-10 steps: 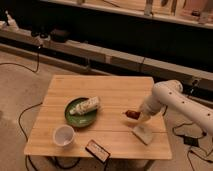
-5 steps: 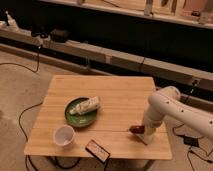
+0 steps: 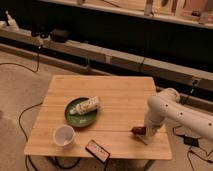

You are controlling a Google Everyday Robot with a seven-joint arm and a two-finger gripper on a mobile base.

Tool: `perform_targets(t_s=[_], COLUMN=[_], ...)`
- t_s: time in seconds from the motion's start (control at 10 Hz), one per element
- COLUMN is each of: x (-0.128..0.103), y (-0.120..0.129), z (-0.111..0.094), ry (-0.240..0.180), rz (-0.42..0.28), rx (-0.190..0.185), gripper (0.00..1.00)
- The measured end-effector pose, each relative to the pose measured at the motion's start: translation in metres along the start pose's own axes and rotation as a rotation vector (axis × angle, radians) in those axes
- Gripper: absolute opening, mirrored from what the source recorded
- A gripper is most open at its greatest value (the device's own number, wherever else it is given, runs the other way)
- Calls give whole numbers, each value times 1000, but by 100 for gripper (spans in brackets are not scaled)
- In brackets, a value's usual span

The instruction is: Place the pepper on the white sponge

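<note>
The pepper (image 3: 136, 130), small and dark red, is at the tip of my gripper (image 3: 141, 131) near the table's front right. The gripper is shut on it and holds it low over the white sponge (image 3: 145, 136). The sponge is a pale block, mostly hidden under the gripper and the white arm (image 3: 162, 107). I cannot tell whether the pepper touches the sponge.
A green plate (image 3: 80, 116) with a white tube (image 3: 86, 105) on it lies at the table's left. A white round cup (image 3: 64, 136) and a flat black device (image 3: 97, 151) are at the front edge. The wooden table (image 3: 110, 92) has a cabled floor around it.
The gripper has carried the pepper down and slightly toward the front, from above the table to just over the white sponge. Nothing else moved.
</note>
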Motion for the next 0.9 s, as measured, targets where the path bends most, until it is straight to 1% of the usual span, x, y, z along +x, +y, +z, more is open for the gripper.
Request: perform_targets(t_s=[0.1,0.2,0.3,0.4,0.9], x=[1,2,2,0,1], y=[0,0,0,-2,-9], z=[1,3,5,6,6], ry=[-3,-8,-10,-14,-23], rz=[4,2,-2,-7,-10], rx=[2,1,-1,0,18], gripper=[42,53,62,67,67])
